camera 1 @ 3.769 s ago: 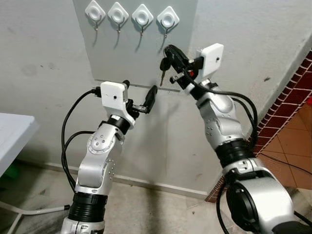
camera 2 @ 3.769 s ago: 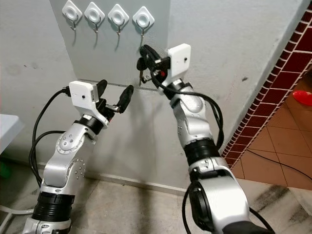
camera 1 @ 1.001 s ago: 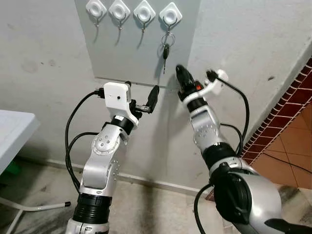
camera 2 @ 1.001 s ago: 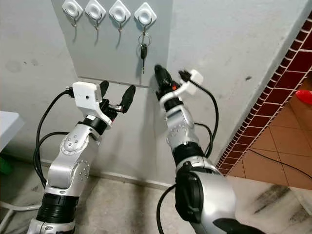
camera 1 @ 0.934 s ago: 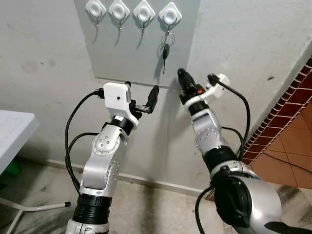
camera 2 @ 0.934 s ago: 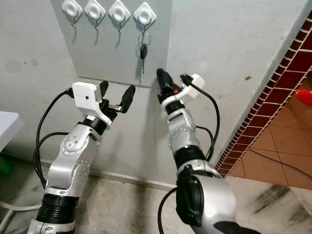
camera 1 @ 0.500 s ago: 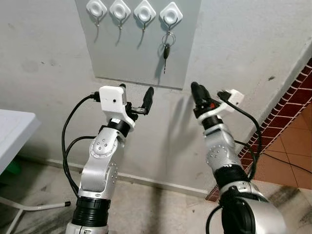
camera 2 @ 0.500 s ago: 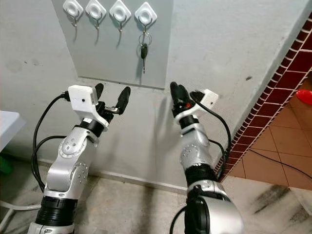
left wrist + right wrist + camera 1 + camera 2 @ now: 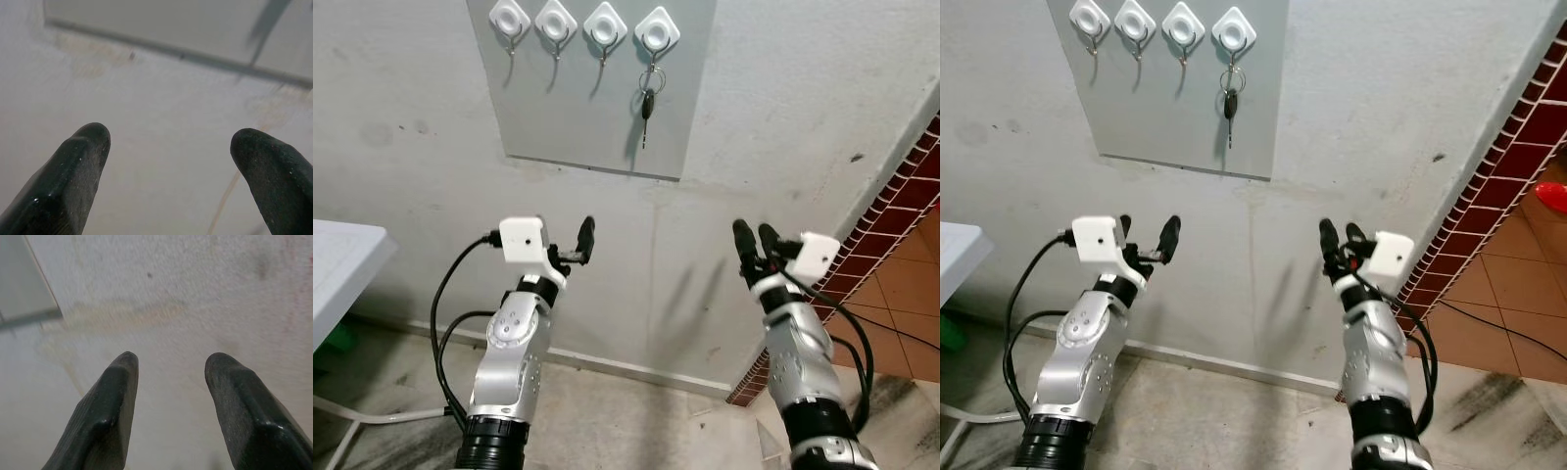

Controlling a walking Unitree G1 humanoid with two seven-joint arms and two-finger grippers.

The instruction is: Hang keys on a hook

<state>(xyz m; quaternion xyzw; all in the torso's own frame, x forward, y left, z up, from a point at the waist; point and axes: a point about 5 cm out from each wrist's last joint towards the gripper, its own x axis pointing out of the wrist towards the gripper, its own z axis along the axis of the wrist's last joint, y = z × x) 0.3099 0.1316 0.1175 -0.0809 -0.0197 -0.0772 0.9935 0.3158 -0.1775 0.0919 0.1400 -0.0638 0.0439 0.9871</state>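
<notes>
Grey panel (image 9: 592, 93) sits top centre of frame on the pale plaster wall (image 9: 803, 108), w/ four white diamond-shaped hooks (image 9: 581, 24) in a row along its upper edge. Keys (image 9: 648, 98) hang from the rightmost hook (image 9: 657, 31), ring on the hook, black key head below, blade pointing down, ending just above the panel's bottom edge. The other three hooks carry nothing.

Left gripper (image 9: 564, 238) is at centre-left of frame, well below the panel's lower edge, fingers spread apart & holding nothing; in left wrist view its two black fingertips (image 9: 80, 161) frame bare wall w/ the panel edge beyond. Right gripper (image 9: 756, 245) is at centre-right, also low & well apart from the keys, fingers parted a little, nothing between them; right wrist view shows its fingertips (image 9: 112, 396) against plaster, panel corner at upper left.

Bare wall lies between the two grippers. White table edge (image 9: 342, 264) at far left; red brick tiling (image 9: 891, 235) runs down the right edge; skirting (image 9: 636, 372) & stone floor (image 9: 607, 431) at bottom.
</notes>
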